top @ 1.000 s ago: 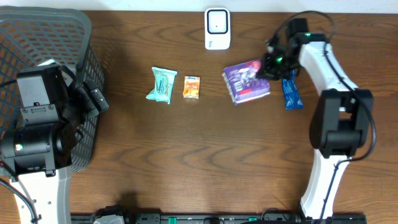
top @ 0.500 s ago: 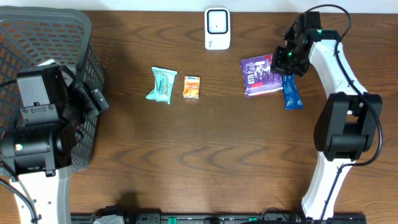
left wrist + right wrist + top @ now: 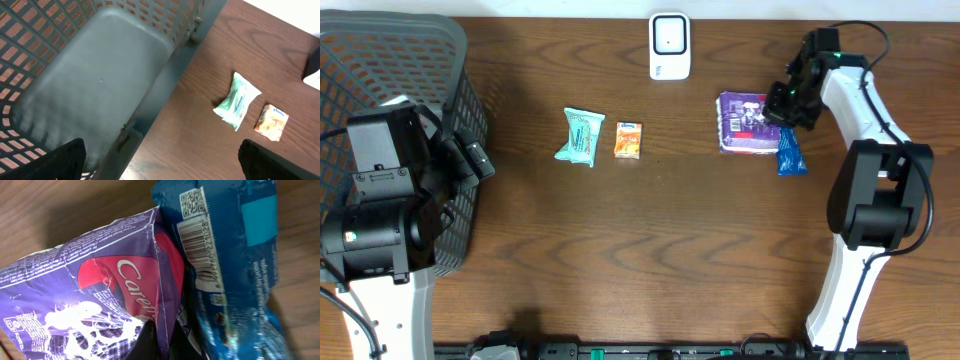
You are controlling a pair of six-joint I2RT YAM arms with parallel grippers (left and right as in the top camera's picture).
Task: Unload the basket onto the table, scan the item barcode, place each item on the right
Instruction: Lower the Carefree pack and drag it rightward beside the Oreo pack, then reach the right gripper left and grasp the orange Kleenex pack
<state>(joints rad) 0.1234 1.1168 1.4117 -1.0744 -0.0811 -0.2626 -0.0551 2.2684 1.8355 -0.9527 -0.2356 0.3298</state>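
Note:
My right gripper point(image 3: 782, 103) is shut on the right edge of a purple packet point(image 3: 748, 122), which lies at the table's back right, printed side up. In the right wrist view the purple packet's point(image 3: 75, 295) seam is pinched between my dark fingertips point(image 3: 147, 342). Right beside it lies a blue packet point(image 3: 235, 255) whose barcode point(image 3: 197, 240) faces up. A white scanner point(image 3: 669, 45) stands at the back centre, left of the purple packet. My left gripper point(image 3: 160, 165) hangs open over the basket's rim, holding nothing.
A grey mesh basket point(image 3: 390, 60) fills the far left. A teal packet point(image 3: 581, 136) and a small orange packet point(image 3: 628, 140) lie side by side left of centre. The blue packet point(image 3: 788, 150) overlaps the purple one's right edge.
My right gripper has carried the purple packet to the right, away from the scanner and up against the blue packet. The left arm has not moved.

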